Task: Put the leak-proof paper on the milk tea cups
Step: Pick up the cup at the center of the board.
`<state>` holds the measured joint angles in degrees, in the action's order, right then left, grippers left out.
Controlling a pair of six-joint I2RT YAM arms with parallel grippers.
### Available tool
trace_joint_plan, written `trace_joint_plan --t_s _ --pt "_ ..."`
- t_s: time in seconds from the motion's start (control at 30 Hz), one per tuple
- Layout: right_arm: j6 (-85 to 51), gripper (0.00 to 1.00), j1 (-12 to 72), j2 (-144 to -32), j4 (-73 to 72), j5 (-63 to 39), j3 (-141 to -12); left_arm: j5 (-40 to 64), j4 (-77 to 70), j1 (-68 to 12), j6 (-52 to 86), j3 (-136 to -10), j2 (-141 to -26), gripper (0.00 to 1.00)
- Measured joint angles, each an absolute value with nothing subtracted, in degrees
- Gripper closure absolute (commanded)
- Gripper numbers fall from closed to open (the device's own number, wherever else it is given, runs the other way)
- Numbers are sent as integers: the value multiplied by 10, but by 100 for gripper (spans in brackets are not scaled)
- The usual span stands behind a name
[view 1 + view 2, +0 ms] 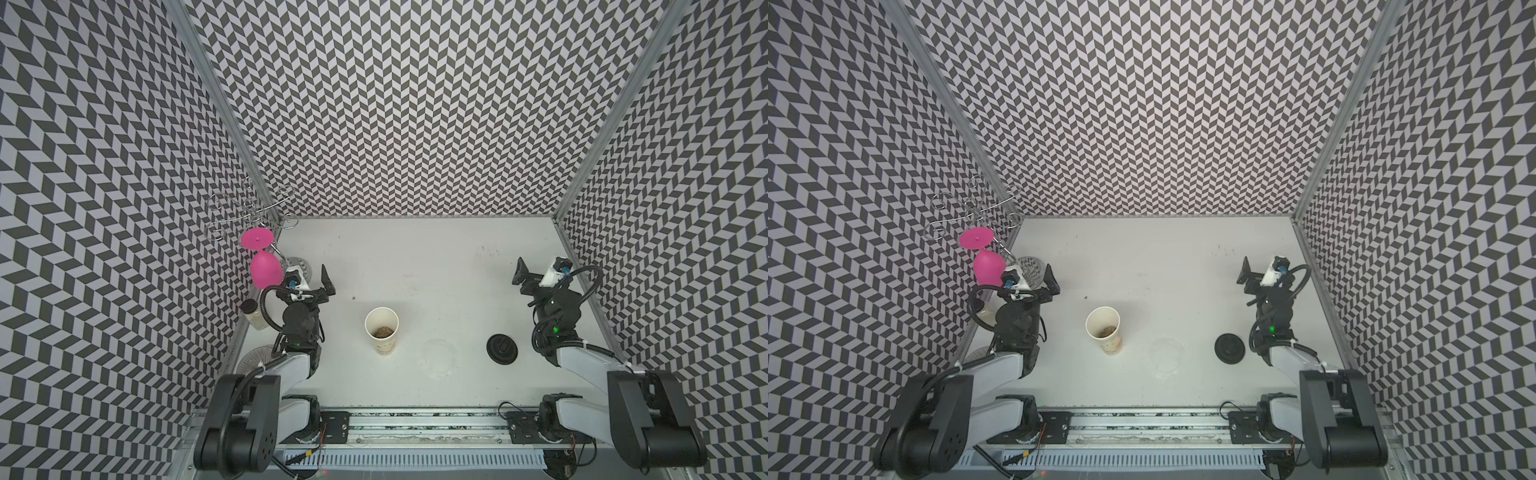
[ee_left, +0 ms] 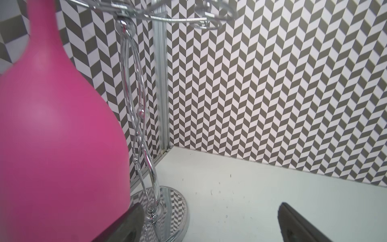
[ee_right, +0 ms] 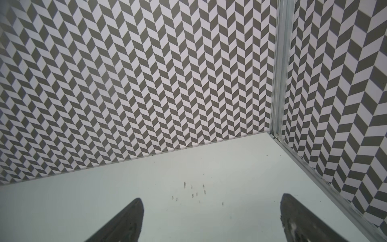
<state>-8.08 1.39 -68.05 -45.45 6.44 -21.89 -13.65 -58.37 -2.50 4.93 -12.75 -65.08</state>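
Where three chevron-patterned walls (image 1: 415, 104) close it in, tabletop (image 1: 415, 257): white, lightly scuffed toward the far edge.
Left arm (image 1: 291, 361): black and pale grey, reaching along the left edge.
Right arm (image 1: 582, 357): same make, along the right edge.
Glass rack (image 1: 249, 212): chrome wire, far-left corner. The left wrist view shows its twisted stem and mirrored round base (image 2: 167, 209).
Pink goblet (image 1: 266, 270): hangs upside down from the rack, foot uppermost. It fills much of the left wrist view (image 2: 62, 136).
Left gripper (image 1: 328, 284): jaws spread wide, nothing held. It sits near the left edge, just beside the goblet's bowl; contact cannot be told.
Right gripper (image 1: 524, 286): jaws spread wide, nothing held. It is near the right edge, above bare tabletop and aimed at the far-right corner, as the right wrist view (image 3: 212, 199) shows.
Milk tea cup (image 1: 381, 330): cream-white paper, white rim, brownish-yellow print. It stands upright around mid-tabletop, left of centre, mouth uncovered, with brownish matter at the bottom. It shows in both top views (image 1: 1104, 328).
Leak-proof paper (image 1: 438, 357): translucent, roundish, crinkled film. It lies flat on the tabletop between cup and lid, apart from both and nearer the near edge (image 1: 1167, 353).
Black lid (image 1: 503, 350): round plastic, flat on the tabletop, toward the right edge, beside the right arm.
Jar (image 1: 254, 318): small, clear, black cap, at the left edge, partly behind the left arm's cable.
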Motion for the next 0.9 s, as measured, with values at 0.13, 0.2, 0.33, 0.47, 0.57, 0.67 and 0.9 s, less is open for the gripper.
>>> trace_joint_plan --t_s 0.13,0.2,0.33,0.47,0.57,0.67,0.9 --pt "-152 9 17 -664 -291 30 -296 -117 -456 -25 80 -163 -572 0" --pt "-185 16 21 -664 -195 8 -326 -97 -374 -25 102 -193 -535 0" --pt "-225 21 47 -664 -30 -34 -370 -37 -230 -31 153 -247 -471 1" --pt "-246 20 128 -664 97 -55 -401 11 -107 -56 212 -263 -395 3" --pt "-260 19 198 -665 166 -78 -413 37 -9 -59 251 -276 -355 3" --pt "-270 19 246 -675 216 -107 -417 60 110 -59 286 -314 -335 5" --pt "-284 27 273 -733 238 -182 -417 154 336 -72 411 -350 -294 16"
